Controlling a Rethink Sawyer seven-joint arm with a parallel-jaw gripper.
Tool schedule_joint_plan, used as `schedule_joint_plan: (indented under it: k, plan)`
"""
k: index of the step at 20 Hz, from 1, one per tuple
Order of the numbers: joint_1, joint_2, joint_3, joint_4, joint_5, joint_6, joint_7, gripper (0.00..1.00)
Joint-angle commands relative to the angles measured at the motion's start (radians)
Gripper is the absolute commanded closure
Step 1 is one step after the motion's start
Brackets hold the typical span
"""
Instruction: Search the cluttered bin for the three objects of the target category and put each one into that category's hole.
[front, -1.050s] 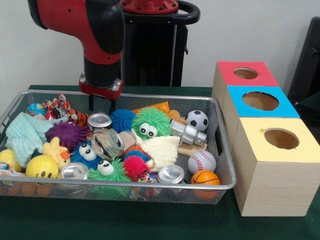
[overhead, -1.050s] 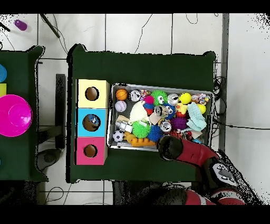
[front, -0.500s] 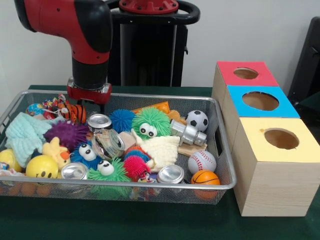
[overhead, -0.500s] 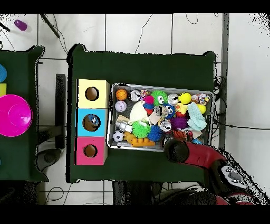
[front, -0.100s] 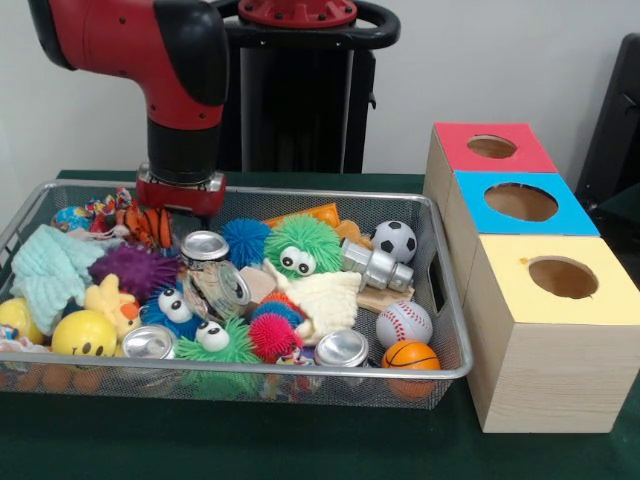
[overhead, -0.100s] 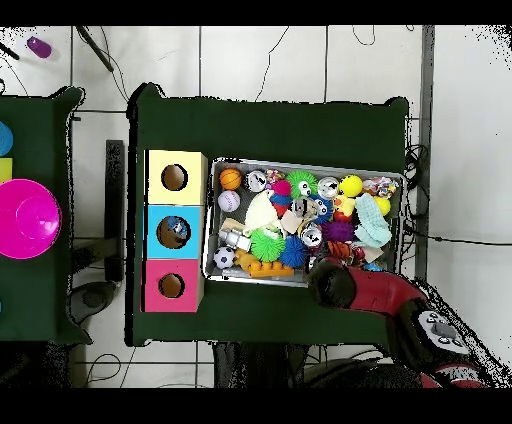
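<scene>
Three targets unpicked; gripper (front, -0.100s: 163, 222) is down beside tiger toy (front, -0.100s: 150, 224) at bin (front, -0.100s: 300, 372) far edge, fingers' state unclear; next, a grasp.

Robotics lab: floor cables (overhead, -0.100s: 300, 60), pedestal (front, -0.100s: 300, 90).
</scene>
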Motion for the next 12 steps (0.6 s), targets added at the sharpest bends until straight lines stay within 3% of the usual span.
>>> schedule_joint_plan:
  k: [1,12]
  plan:
    - [-0.059,-0.020,0.188,-0.028,-0.095,-0.089,-0.021,1.00]
    - [-0.074,-0.034,0.212,-0.021,-0.148,-0.052,0.005,1.00]
